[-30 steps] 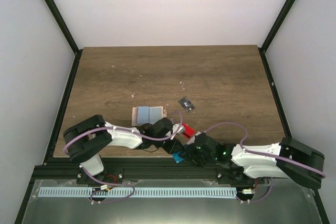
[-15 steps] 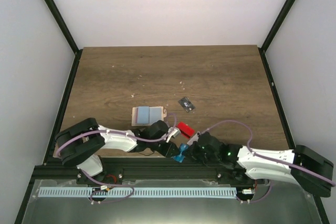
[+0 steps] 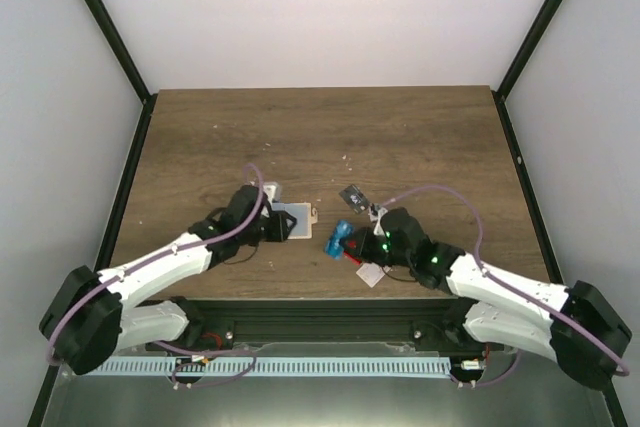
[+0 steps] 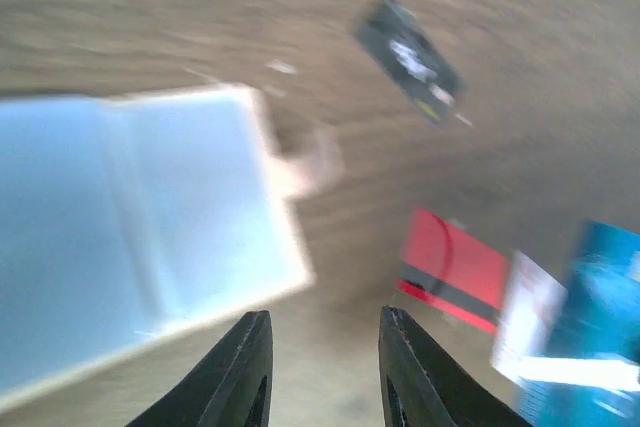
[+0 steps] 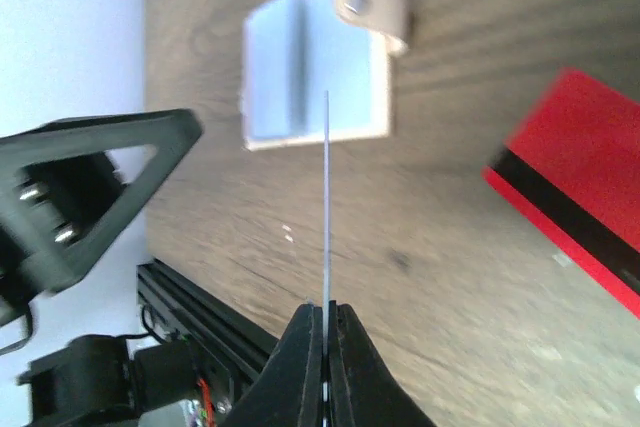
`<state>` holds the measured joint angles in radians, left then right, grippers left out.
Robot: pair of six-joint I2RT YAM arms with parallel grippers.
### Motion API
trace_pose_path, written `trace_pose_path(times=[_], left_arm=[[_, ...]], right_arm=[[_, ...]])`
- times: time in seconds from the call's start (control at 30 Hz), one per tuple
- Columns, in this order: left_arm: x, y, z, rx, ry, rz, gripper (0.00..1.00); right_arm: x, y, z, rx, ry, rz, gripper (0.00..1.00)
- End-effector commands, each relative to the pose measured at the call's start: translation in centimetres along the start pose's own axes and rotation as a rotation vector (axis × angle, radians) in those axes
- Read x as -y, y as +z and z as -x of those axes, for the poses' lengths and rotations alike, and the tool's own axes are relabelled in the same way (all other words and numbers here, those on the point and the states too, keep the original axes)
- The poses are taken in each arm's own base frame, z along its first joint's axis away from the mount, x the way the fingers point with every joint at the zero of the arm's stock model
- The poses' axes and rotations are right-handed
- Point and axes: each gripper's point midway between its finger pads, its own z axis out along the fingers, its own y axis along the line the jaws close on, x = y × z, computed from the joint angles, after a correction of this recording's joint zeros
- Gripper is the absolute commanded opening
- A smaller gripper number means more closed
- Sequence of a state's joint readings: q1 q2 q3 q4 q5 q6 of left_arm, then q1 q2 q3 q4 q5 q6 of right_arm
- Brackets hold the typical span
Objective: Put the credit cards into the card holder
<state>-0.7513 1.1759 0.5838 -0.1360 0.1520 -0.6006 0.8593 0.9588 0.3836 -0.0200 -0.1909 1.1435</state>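
1. Just now the right gripper (image 5: 326,319) has finished closing: a second ago its jaws stood half apart at the near edge of the table, and now they are pressed together on the blue card (image 3: 337,240), which the right wrist view shows edge-on as a thin upright line.
2. Meanwhile that arm has lifted the card and carried it inward, so it now hangs just right of the card holder (image 3: 296,219), edge aimed at it but not yet touching.
3. Likewise the left gripper (image 4: 322,372) has swung out over the holder. Its jaws are spread a little wider than before, with nothing between them.
4. The holder lies open and flat, pockets up.
5. Judging from this, pickup is done and insertion is next, probably with the left arm steadying the holder.
6. The red card (image 5: 580,172), a white card (image 3: 371,275) and a dark card (image 4: 408,47) still lie loose on the table.
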Motion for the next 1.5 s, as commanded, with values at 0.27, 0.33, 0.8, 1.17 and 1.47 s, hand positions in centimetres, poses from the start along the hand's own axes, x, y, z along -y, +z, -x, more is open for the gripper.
trace_pose_path(times=[0.27,0.33,0.8,1.17,1.47], left_arm=[[-14.3,-2.2,4.3,0.092,-0.201,0.409,0.3],[-15.9,-2.2,4.3,0.081,-0.235,0.425,0.27],[-19.3,0.5,2.0,-0.028,-0.3,0.41,0.18],[-19.4,1.3,1.1,-0.063,-0.303,0.391,0.17],[-19.2,1.7,0.8,-0.08,-0.309,0.373,0.16]], right_arm=[[-8.4,7.5,6.1,-0.057,-0.277,0.198,0.01],[-8.0,9.0,6.8,-0.081,-0.277,0.195,0.01],[-5.1,14.8,7.5,-0.233,-0.194,0.25,0.01],[-4.0,16.1,7.3,-0.264,-0.142,0.27,0.01],[-3.9,16.7,7.1,-0.288,-0.108,0.293,0.01]])
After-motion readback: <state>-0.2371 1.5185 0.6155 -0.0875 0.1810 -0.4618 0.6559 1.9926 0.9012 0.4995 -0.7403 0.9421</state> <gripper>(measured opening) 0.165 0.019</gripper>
